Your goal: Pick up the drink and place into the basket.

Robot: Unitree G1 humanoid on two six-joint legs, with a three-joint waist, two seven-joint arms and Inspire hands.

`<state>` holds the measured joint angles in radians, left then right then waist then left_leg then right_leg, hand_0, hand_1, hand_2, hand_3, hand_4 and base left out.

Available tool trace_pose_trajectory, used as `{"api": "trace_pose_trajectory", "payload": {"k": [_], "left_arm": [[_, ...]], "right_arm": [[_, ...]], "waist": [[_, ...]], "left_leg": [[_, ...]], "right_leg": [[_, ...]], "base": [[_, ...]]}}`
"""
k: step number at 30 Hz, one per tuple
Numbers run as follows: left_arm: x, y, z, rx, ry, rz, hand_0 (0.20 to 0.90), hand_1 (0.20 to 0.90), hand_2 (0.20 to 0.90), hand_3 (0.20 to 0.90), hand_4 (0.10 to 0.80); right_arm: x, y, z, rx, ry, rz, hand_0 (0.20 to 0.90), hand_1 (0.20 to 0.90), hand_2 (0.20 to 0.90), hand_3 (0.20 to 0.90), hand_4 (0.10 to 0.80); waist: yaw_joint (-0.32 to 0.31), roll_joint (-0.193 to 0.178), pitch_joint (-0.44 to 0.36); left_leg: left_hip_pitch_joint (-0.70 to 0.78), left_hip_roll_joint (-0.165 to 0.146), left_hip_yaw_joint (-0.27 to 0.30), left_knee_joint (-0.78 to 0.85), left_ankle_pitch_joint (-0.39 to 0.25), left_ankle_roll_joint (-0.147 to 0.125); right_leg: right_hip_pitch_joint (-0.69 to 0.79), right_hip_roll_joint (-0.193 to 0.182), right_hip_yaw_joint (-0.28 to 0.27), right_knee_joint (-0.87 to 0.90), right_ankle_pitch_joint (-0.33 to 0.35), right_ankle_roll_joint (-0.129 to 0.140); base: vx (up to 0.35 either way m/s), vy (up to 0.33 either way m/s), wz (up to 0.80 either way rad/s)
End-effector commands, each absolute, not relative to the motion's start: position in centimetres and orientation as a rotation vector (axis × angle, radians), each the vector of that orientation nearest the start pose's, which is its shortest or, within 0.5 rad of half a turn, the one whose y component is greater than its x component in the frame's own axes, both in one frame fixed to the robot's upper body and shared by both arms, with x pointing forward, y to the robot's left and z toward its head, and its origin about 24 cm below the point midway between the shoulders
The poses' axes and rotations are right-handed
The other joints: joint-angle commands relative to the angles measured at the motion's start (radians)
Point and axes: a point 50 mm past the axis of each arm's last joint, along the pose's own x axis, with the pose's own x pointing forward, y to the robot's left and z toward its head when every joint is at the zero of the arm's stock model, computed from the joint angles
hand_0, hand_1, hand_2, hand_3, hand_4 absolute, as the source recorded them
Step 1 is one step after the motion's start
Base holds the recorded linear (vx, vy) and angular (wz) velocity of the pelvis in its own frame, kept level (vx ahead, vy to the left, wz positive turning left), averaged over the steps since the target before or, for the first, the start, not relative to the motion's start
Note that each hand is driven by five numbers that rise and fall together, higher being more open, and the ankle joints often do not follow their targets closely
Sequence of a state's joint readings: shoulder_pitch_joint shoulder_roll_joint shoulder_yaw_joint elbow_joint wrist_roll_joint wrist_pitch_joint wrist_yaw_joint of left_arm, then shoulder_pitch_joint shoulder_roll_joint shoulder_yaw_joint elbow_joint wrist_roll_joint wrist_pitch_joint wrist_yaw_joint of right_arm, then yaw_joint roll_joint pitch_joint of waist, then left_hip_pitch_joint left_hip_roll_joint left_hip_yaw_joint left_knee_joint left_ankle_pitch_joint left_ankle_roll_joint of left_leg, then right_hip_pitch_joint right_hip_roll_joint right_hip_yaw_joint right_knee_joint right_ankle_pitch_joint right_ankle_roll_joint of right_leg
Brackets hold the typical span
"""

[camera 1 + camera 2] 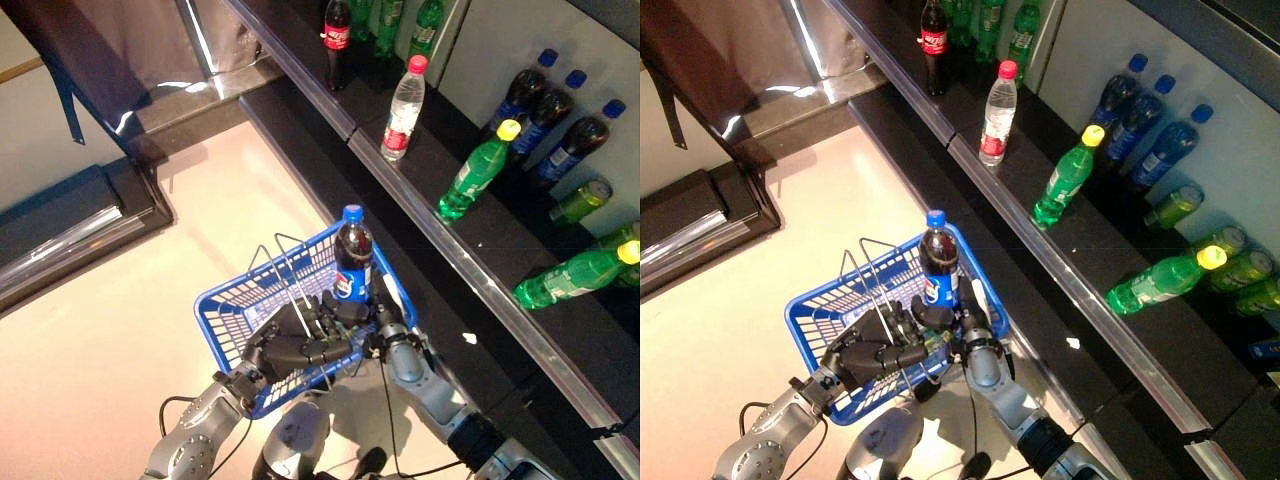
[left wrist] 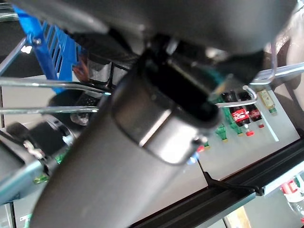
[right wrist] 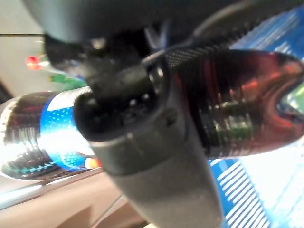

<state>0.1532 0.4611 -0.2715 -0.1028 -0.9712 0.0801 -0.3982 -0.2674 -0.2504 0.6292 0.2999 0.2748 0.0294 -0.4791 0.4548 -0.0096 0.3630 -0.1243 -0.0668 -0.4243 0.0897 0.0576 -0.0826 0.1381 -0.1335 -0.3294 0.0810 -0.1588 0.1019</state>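
Right wrist view first: right hand (image 3: 142, 137) wrapped round the dark cola bottle (image 3: 237, 104), fingers and thumb curled tight on its body, blue label showing past them. Seen from the head, right hand (image 1: 375, 325) gripping low on that bottle (image 1: 352, 262), upright, blue cap on top, held over the right side of the blue basket (image 1: 225, 300) (base against the mesh or hanging clear, hard to tell). Just beside it, left hand (image 1: 295, 345) curled round the wire handles (image 1: 290, 275) of the basket, carrying it above the pale floor (image 1: 120, 340). Same grip in the left wrist view: left hand (image 2: 156, 109) shut over the thin wire handles (image 2: 52, 83), blue mesh behind.

Further out, to the robot's right, a long dark shelf (image 1: 470, 270) with a metal edge. On it, a clear water bottle (image 1: 403, 108) with a red cap standing upright, a green bottle (image 1: 474, 172) with a yellow cap standing upright, another green bottle (image 1: 575, 273) standing upright, three dark bottles with blue caps (image 1: 545, 125) standing upright near the back wall, and a red-labelled cola bottle (image 1: 337, 38) at the far end.
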Motion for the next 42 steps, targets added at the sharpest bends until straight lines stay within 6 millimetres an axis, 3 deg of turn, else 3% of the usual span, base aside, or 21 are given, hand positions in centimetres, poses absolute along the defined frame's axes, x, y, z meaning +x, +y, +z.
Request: {"api": "trace_pose_trajectory", "payload": {"k": [1,7,13,20,25,26,30,42], "left_arm": [[19.3,11.9,12.9,-0.741,-0.345,-1.059,0.3,0.3,0.3,0.2,0.1],[18.3,10.2,13.9,-0.781,-0.355,-1.241,0.3,0.3,0.3,0.2,0.1],[18.3,9.7,14.4,-0.792,-0.337,-1.275,0.3,0.3,0.3,0.2,0.1],[18.1,9.6,14.0,-0.776,-0.307,-1.296,0.3,0.3,0.3,0.2,0.1],[18.1,9.5,14.0,-0.762,-0.289,-1.311,0.3,0.3,0.3,0.2,0.1],[18.1,9.6,14.1,-0.762,-0.285,-1.313,0.3,0.3,0.3,0.2,0.1],[17.8,9.7,14.1,-0.801,-0.242,-1.323,0.3,0.3,0.3,0.2,0.1],[17.0,9.0,13.3,-0.835,-0.141,-1.38,0.3,0.3,0.3,0.2,0.1]], "right_arm": [[27.1,-4.8,5.3,-0.035,-0.105,0.161,0.3,0.3,0.3,0.2,0.1],[26.9,-4.6,2.9,-0.064,0.005,0.184,0.3,0.3,0.3,0.2,0.1],[25.6,-3.7,-0.9,-0.094,0.254,0.339,0.3,0.3,0.3,0.2,0.1],[24.4,-2.5,-3.0,-0.023,0.426,0.437,0.3,0.3,0.3,0.2,0.1],[23.9,-2.1,-4.6,0.417,0.666,0.338,0.3,0.3,0.3,0.2,0.1],[23.6,-2.1,-5.3,0.586,0.729,0.284,0.3,0.3,0.3,0.2,0.1],[23.8,-2.0,-5.7,0.911,0.794,0.163,0.3,0.3,0.3,0.2,0.1],[24.8,-1.1,-4.9,1.213,0.844,0.041,0.3,0.3,0.3,0.2,0.1]], "waist": [[-0.013,0.013,-0.199],[-0.009,0.015,-0.188],[0.0,0.01,-0.182],[0.028,0.001,-0.165],[0.042,-0.005,-0.161],[0.045,-0.005,-0.162],[0.059,-0.008,-0.16],[0.067,-0.018,-0.17]], "left_leg": [[-0.006,0.008,-0.008,0.006,0.07,0.046],[-0.005,0.003,-0.014,0.01,0.064,0.047],[-0.01,0.0,-0.016,0.013,0.064,0.045],[-0.019,-0.005,-0.028,0.012,0.07,0.047],[-0.018,-0.003,-0.029,0.005,0.077,0.05],[-0.018,-0.002,-0.026,0.005,0.077,0.05],[-0.015,0.004,-0.023,0.005,0.075,0.055],[0.001,0.018,-0.016,0.005,0.067,0.061]], "right_leg": [[-0.05,-0.008,-0.032,0.077,0.085,-0.083],[-0.053,-0.013,-0.032,0.086,0.08,-0.083],[-0.054,-0.02,-0.038,0.09,0.08,-0.079],[-0.053,-0.017,-0.052,0.09,0.081,-0.079],[-0.048,-0.015,-0.061,0.09,0.081,-0.079],[-0.047,-0.015,-0.063,0.094,0.08,-0.078],[-0.043,-0.012,-0.069,0.101,0.077,-0.079],[-0.042,-0.01,-0.071,0.121,0.074,-0.079]], "base": [[0.0,0.0,0.0],[0.032,0.0,0.05],[0.04,0.002,0.03],[0.03,-0.022,0.08],[0.05,-0.017,0.08],[0.062,-0.01,0.01],[0.075,-0.016,0.03],[0.064,-0.007,0.04]]}}
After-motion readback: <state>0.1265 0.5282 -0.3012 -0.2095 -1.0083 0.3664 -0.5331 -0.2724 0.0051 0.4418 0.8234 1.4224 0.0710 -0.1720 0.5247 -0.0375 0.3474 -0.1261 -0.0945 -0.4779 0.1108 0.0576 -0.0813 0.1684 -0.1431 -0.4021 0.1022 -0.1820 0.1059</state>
